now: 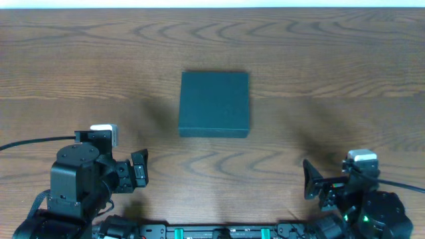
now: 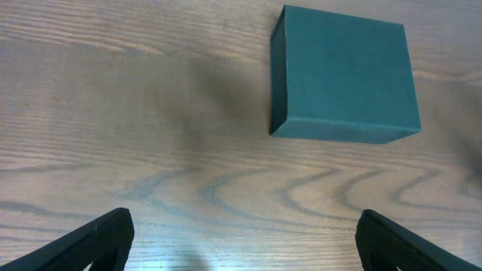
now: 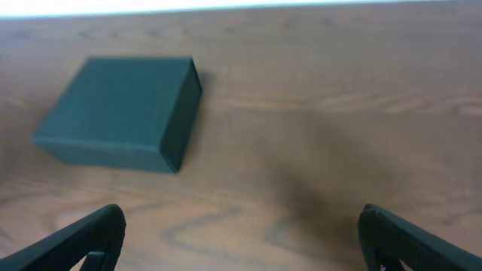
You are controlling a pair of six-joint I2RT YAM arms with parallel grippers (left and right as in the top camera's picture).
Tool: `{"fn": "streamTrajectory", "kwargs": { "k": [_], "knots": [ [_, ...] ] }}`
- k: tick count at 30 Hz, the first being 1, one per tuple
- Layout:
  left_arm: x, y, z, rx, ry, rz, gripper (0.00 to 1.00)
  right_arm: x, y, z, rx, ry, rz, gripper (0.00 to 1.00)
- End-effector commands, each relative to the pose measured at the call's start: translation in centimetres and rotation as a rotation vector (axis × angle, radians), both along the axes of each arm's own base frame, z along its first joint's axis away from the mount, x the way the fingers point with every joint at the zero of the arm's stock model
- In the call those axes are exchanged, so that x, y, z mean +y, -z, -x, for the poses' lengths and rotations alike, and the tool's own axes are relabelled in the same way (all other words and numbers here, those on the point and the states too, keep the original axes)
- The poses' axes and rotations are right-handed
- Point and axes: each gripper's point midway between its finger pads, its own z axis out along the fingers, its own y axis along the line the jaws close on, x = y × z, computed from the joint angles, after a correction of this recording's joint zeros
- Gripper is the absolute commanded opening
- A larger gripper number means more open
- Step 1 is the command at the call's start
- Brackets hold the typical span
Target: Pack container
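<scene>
The container [image 1: 214,104] is a dark teal-green square box with its lid down, lying flat in the middle of the wooden table. It appears upper right in the left wrist view [image 2: 343,74] and upper left in the right wrist view [image 3: 120,113]. My left gripper [image 1: 138,167] stands open near the front left, well short of the box, with bare wood between its fingers [image 2: 102,239]. At the front right my right gripper [image 1: 313,182] is open too, with nothing between its fingertips [image 3: 90,237], and it is apart from the box.
The wooden table [image 1: 332,79] stretches to a pale back edge at the top of the overhead view. The two arm bases sit along the front edge. A black cable [image 1: 26,142] runs off to the left.
</scene>
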Motion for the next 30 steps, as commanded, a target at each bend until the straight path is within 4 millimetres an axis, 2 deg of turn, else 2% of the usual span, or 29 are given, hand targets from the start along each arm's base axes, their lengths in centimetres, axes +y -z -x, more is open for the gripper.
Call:
{"fn": "streamTrajectory", "kwargs": {
  "k": [1, 4, 11, 14, 20, 27, 30],
  "knots": [
    [0.0, 0.1, 0.1, 0.005, -0.002, 0.003, 0.95, -0.2, 0.6, 0.6, 0.03, -0.01, 0.028, 0.99],
    [0.0, 0.1, 0.1, 0.005, -0.002, 0.003, 0.95, -0.5, 1.8, 1.3, 0.082, -0.011, 0.049, 0.99],
    [0.0, 0.1, 0.1, 0.005, -0.002, 0.003, 0.95, 0.4, 0.2, 0.1, -0.01, -0.044, 0.03, 0.99],
    [0.0, 0.1, 0.1, 0.005, -0.002, 0.003, 0.95, 0.4, 0.5, -0.4, -0.045, -0.033, 0.01, 0.99],
    [0.0, 0.1, 0.1, 0.005, -0.002, 0.003, 0.95, 2.0, 2.4, -0.4, -0.112, -0.156, 0.033, 0.99],
    [0.0, 0.1, 0.1, 0.005, -0.003, 0.003, 0.95, 0.1, 6.6, 0.9, -0.017, -0.069, 0.054, 0.99],
    [0.0, 0.1, 0.1, 0.005, -0.003, 0.003, 0.95, -0.4, 7.9, 0.5, 0.006, -0.036, 0.072, 0.99]
  ]
}}
